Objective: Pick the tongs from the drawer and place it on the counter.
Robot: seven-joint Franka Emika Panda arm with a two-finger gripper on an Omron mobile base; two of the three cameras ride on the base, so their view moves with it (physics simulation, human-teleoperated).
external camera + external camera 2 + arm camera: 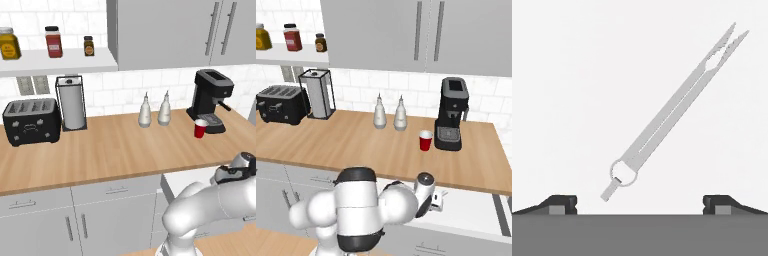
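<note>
Silvery and skinny, the tongs lie flat on the white floor of the drawer, running on a diagonal in the hand view with the ringed handle end nearest us and the toothed tips pointing away. We've got the claw hanging over them with its two dark fingertips spread wide, nothing between them, and the handle end sits roughly in the middle of that gap, which we reckon is why the hand is parked where it is: lined up to come down astride the thin shaft. Since the tongs are at an angle to the finger line, we'd guess a bit of wrist roll might help before closing, otherwise the pads could catch them skewed. From the base views, our arm is bent low in front of the cabinets with the drawer pulled out under the wooden worktop. That worktop has a good bare stretch between the toaster and the red cup, so it looks like the obvious drop spot later. Nothing is lifted yet; the pick is not yet done.
</note>
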